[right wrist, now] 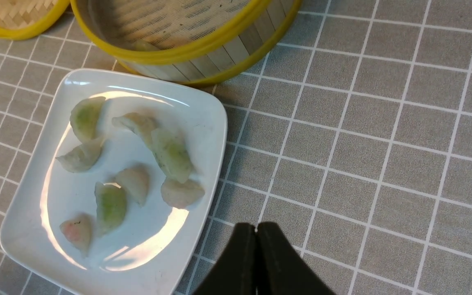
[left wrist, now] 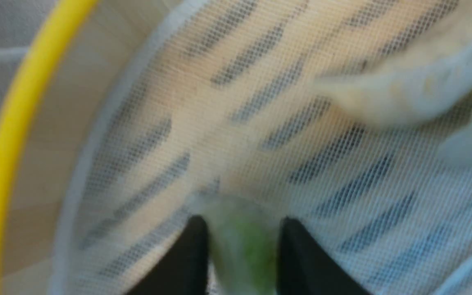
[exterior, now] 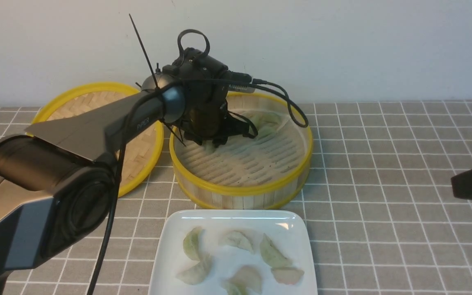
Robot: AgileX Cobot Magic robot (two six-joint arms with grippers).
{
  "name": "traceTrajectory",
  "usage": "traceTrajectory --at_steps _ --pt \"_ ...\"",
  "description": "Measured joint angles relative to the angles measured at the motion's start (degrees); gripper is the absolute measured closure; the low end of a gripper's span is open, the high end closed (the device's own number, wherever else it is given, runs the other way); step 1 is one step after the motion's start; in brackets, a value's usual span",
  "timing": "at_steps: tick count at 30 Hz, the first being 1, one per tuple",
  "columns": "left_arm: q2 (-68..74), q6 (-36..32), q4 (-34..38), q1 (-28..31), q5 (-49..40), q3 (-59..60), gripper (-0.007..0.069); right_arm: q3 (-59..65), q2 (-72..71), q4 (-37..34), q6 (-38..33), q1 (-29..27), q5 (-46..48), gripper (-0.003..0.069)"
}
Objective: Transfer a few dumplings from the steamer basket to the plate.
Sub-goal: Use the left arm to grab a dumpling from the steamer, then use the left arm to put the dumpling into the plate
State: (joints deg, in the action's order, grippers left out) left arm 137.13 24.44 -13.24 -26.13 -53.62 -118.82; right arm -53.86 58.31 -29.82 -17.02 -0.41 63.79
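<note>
Grey checked tablecloth [exterior: 383, 164] covers the work surface, with a plain white wall [exterior: 342, 41] behind.

Surroundings: the steamer basket [exterior: 240, 190] stands at the centre. Its flat woven-bamboo lid [exterior: 84, 87] lies at the basket's 9 o'clock, rims close together. The white plate [exterior: 236, 214] sits at the basket's 6 o'clock, just beside it. Eight dumplings [right wrist: 172, 155] can be counted on the plate, spread loosely, most pale green, one pinkish.

Obstructions: the left arm [exterior: 96, 123] reaches across the lid and hides part of it. A black cable [exterior: 297, 114] loops over the basket's far rim. From the front, the fingertips show below the wrist housing.

Left gripper [left wrist: 244, 229]: down inside the basket, at about 10 o'clock on its floor, against the mesh liner [left wrist: 260, 123]. Its two black fingers are clamped on a green dumpling [left wrist: 242, 254], which fills the gap between them; this view is blurred. Another pale dumpling [left wrist: 404, 94] lies on the liner near the fingers, apart from them. From the front, the loose dumplings in the basket sit toward 1 o'clock.

Right gripper [right wrist: 256, 229]: fingers pressed together, holding nothing, above bare cloth at the plate's 3 o'clock, well apart from the basket.
</note>
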Motion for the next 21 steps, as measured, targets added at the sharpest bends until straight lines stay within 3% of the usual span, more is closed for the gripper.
traceTrajectory --at_steps 13,21 --pt "-10.41 -13.05 2.44 -1.69 -15.99 -9.68 0.0468 0.0 0.0 0.0 0.0 0.05 0.07 0.0669" --pt "-25.23 -15.68 13.91 -1.76 -17.5 -2.6 0.0468 0.0 0.0 -0.05 0.0 0.11 0.48 0.0669"
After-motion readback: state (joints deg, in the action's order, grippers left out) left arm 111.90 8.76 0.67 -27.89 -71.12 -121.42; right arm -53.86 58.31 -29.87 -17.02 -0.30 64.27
